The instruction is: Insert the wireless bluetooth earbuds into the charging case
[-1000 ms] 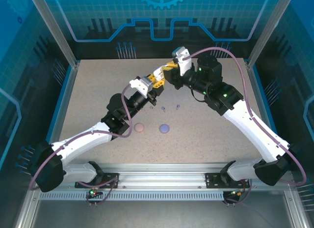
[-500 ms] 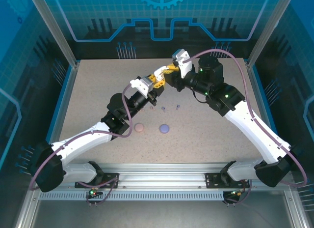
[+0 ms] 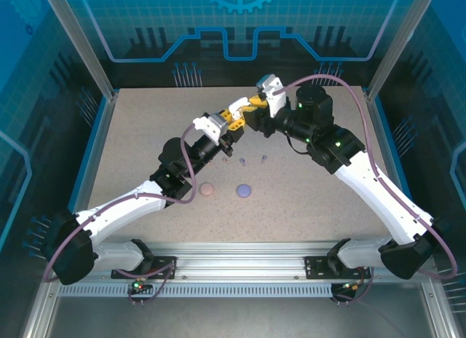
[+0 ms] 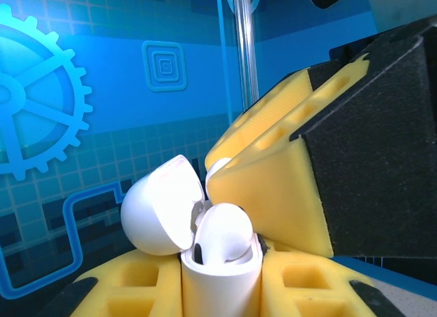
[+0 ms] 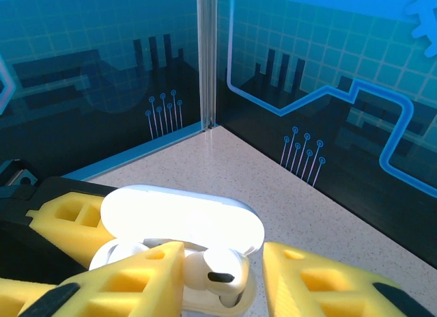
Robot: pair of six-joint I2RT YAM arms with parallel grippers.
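My left gripper [image 3: 231, 119] is shut on the white charging case [image 4: 220, 279], holding it upright above the table with its lid [image 4: 162, 206] swung open. A white earbud [image 4: 224, 233] sits in the case with its head poking out. My right gripper [image 3: 249, 105] meets the case from the right. In the right wrist view its jaws stand open around that earbud [image 5: 220, 270]: the left finger [image 5: 130, 276] rests against it and the right finger [image 5: 307, 279] stands clear. Two small purple earbuds [image 3: 242, 161] lie on the table below.
A pink case [image 3: 207, 189] and a purple case [image 3: 244, 190] lie on the speckled table in front of the left arm. Blue panels and a post [image 5: 207, 57] wall the back corner. Open table [image 3: 320, 199] stretches right of the cases.
The right gripper's jaws have spread apart at the case, and its wrist has shifted slightly. The left gripper and the case have stayed put.
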